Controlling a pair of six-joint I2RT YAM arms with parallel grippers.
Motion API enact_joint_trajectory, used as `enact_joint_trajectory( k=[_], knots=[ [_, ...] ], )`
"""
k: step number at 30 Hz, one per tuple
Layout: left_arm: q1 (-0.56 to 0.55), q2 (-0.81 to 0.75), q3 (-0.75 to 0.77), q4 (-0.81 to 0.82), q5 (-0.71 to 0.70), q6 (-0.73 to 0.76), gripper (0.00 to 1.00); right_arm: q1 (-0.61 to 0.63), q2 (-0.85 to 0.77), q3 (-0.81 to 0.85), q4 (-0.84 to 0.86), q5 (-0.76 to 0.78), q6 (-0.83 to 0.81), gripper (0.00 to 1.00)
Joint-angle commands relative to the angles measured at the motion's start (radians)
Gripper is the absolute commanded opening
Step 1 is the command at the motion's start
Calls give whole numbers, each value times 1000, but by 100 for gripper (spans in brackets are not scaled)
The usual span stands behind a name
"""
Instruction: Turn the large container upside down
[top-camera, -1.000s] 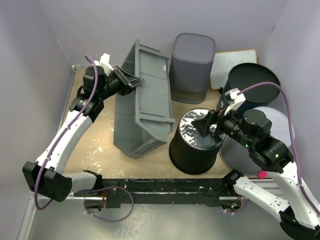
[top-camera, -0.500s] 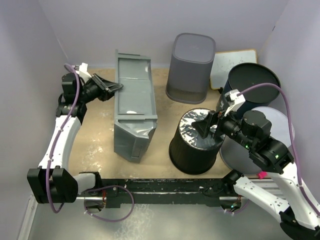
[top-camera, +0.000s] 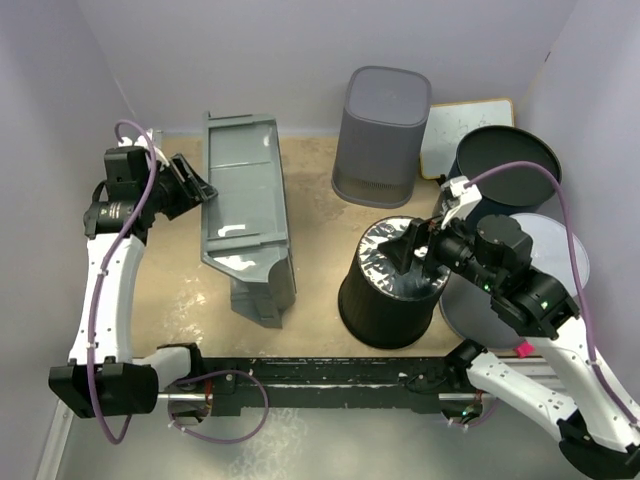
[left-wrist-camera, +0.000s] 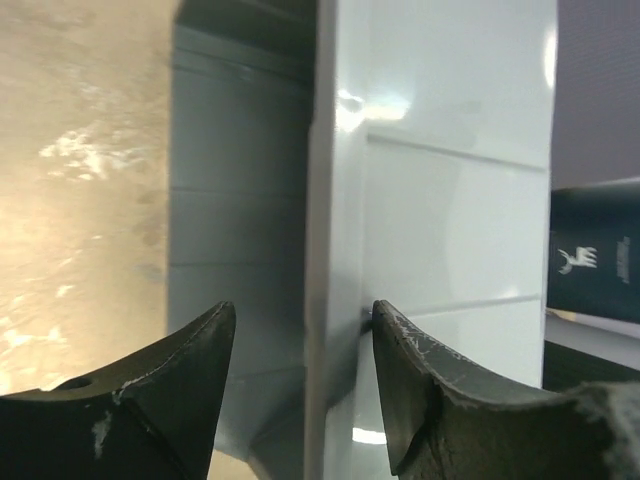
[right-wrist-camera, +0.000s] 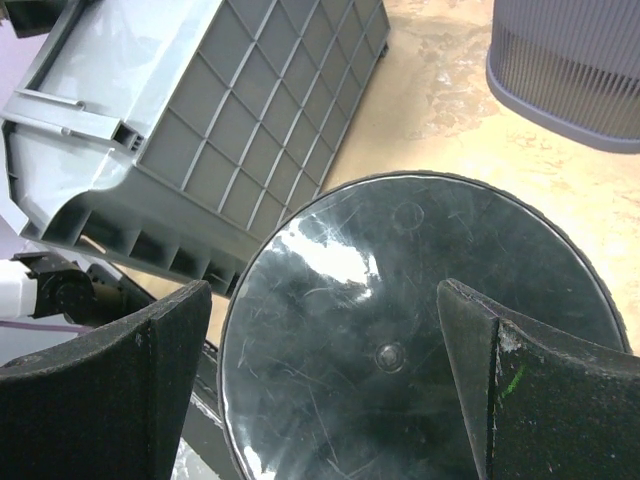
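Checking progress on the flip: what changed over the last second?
The left tool swung leftward, rolling the grey bin left with it; its fingers straddle the bin's rim. The right tool and black bucket stayed put.

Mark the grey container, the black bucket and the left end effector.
grey container (top-camera: 245, 190): top external view, broad upper face.
black bucket (top-camera: 385, 305): top external view, side wall.
left end effector (left-wrist-camera: 300, 310): left wrist view, midway between fingertips, at the container's rim.
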Motion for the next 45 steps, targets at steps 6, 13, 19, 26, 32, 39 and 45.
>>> enact_joint_trajectory(
  k=[6, 13, 19, 26, 32, 39, 45],
  knots=[
    [-30, -29, 235, -224, -340, 156, 59, 2, 41, 3, 80, -53, 4, 96],
    [-314, 2, 258, -229, -543, 102, 59, 2, 42, 4, 87, -68, 10, 96],
    [-350, 28, 225, -234, -627, 132, 51, 2, 45, 7, 90, -82, 17, 96],
    [-358, 41, 174, -224, -683, 156, 31, 2, 45, 8, 94, -91, 28, 96],
    [-356, -13, 99, -147, -668, 153, 0, 1, 49, 13, 95, -101, 30, 96],
    [-355, -12, 13, 40, -307, 31, 0, 2, 39, 15, 116, -117, 35, 96],
    [-356, 21, -21, 263, -34, -112, 0, 2, 25, 5, 100, -105, 36, 96]
  ],
)
